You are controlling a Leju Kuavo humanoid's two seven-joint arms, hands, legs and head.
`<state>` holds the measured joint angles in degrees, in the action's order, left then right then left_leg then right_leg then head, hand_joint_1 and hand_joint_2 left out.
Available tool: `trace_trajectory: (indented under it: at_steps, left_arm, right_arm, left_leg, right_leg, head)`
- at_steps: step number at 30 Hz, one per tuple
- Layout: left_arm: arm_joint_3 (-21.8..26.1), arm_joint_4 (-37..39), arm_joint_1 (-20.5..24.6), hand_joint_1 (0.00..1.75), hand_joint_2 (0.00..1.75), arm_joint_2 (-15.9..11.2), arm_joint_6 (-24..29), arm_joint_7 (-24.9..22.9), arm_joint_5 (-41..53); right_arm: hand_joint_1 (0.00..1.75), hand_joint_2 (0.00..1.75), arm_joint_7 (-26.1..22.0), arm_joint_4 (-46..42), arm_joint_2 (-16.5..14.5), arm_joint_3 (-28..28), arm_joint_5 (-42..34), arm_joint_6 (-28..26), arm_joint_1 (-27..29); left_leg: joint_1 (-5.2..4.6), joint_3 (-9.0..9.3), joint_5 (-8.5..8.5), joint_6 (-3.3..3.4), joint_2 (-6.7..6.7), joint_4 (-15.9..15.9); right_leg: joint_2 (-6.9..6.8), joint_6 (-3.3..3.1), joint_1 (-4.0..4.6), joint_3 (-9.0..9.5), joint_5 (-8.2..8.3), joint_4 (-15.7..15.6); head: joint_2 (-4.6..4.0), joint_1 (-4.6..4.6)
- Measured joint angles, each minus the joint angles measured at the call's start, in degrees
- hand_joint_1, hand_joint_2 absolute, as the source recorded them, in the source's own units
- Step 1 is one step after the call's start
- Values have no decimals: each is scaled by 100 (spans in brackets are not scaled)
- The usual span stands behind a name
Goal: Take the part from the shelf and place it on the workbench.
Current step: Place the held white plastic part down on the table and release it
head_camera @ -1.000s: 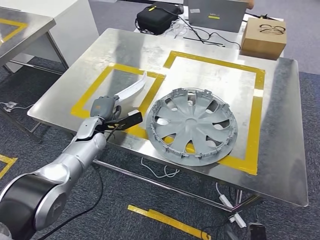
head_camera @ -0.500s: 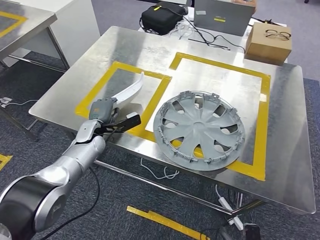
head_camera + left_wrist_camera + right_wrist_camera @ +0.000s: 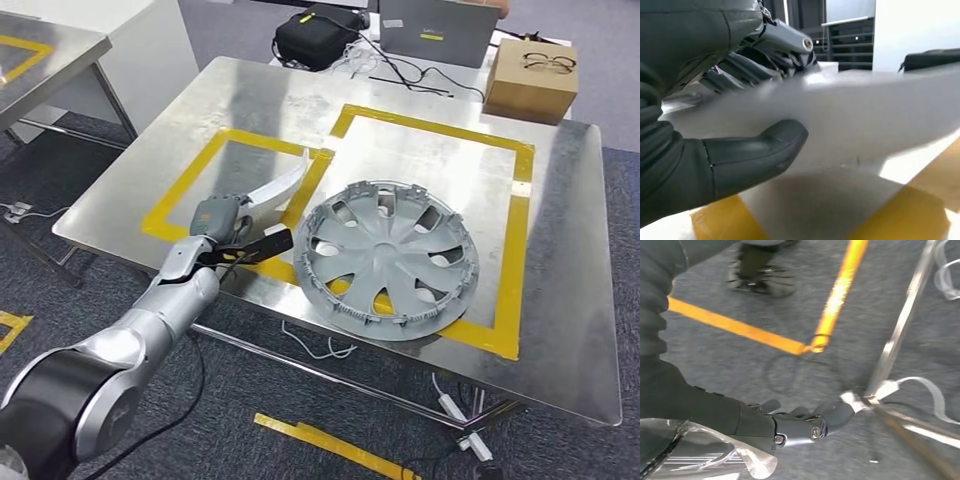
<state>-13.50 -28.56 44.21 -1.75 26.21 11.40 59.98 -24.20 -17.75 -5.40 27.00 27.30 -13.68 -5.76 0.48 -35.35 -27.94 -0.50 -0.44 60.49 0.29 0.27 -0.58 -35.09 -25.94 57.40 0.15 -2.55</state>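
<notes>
The left robot hand is gripping a curved white part at the front edge of the steel bench, with the thumb pressing one face of the part and the darker fingers closing over the other. The part is reaching away from the hand toward the hubcap, its far tip sitting over the yellow tape line that separates the smaller taped square from the larger one. Whether the part is touching the bench or hanging just above it cannot be told. The grey hubcap is lying flat on the bench just beside the hand, overlapping the near tape of the larger square. Beyond the hubcap, a cardboard box with a pair of glasses on top is sitting behind the bench's far corner, near a black bag and a laptop. The right robot hand is hanging over grey carpet marked with yellow tape, its fingers lying extended close together and holding nothing.
</notes>
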Motion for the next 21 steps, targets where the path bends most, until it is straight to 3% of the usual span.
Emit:
trace_trajectory:
  at_steps: [3,4,5,6,8,10,13,15,16,19,20,21]
  left_arm:
    - [5,23,54,0,44,17,107,-14,-32]
    - [10,34,55,0,0,21,163,-16,-60]
    - [17,45,52,0,0,26,221,-18,-89]
    - [27,55,53,0,0,32,280,-20,-119]
    - [57,61,67,0,0,52,399,-20,-200]
    - [100,61,83,0,0,87,514,-17,-288]
    - [156,62,79,0,0,142,584,-7,-344]
    - [184,61,89,0,0,171,622,10,-390]
    - [199,61,95,0,0,190,651,43,-443]
    - [317,41,46,0,0,274,774,335,-831]
    - [381,20,11,0,0,311,814,461,-995]
    - [441,-7,-23,0,0,343,844,582,-1156]
  right_arm:
    - [0,0,279,130,16,24,18,73,49]
    - [0,0,350,171,17,36,25,89,86]
    - [0,0,405,205,19,46,39,98,126]
    - [0,0,442,234,19,57,56,100,162]
    - [0,0,454,272,20,75,97,95,196]
    - [0,0,444,299,20,97,123,83,191]
    - [0,0,443,328,23,121,150,71,185]
    - [0,0,417,337,37,130,186,61,178]
    - [0,0,393,339,43,136,209,55,171]
    - [0,0,337,349,46,156,290,40,149]
    - [0,0,332,352,46,162,311,34,144]
    - [0,0,332,355,46,166,331,28,138]
  left_leg:
    - [9,-462,-498,-52,14,1045]
    - [10,-601,-576,-55,14,1335]
    - [9,-654,-544,-49,14,1427]
    - [8,-604,-403,-35,14,1293]
    - [-1,-267,5,20,15,540]
    - [-23,10,194,68,17,-68]
    - [-34,69,194,121,17,-216]
    - [-4,94,222,183,22,-259]
    - [11,105,233,212,26,-276]
    - [6,103,234,245,27,-275]
    - [4,105,232,245,26,-273]
    - [4,107,229,242,24,-270]
  right_leg:
    - [-1,-51,-5,28,-13,-6]
    - [0,-57,-3,36,-19,-4]
    - [3,-59,-1,44,-25,-2]
    - [6,-58,1,54,-32,2]
    - [14,-37,9,77,-51,10]
    - [20,6,28,78,-68,22]
    - [16,89,31,66,-69,6]
    - [9,146,28,-13,-189,154]
    - [6,172,21,-126,-328,386]
    - [1,232,-6,-643,-784,1473]
    - [0,244,-8,-736,-794,1642]
    - [-1,247,-9,-714,-686,1570]
  head:
    - [0,-15]
    - [0,-15]
    - [0,-17]
    - [0,-19]
    - [0,-19]
    - [0,-15]
    - [0,-14]
    - [0,0]
    - [0,7]
    - [0,17]
    - [0,17]
    - [0,19]
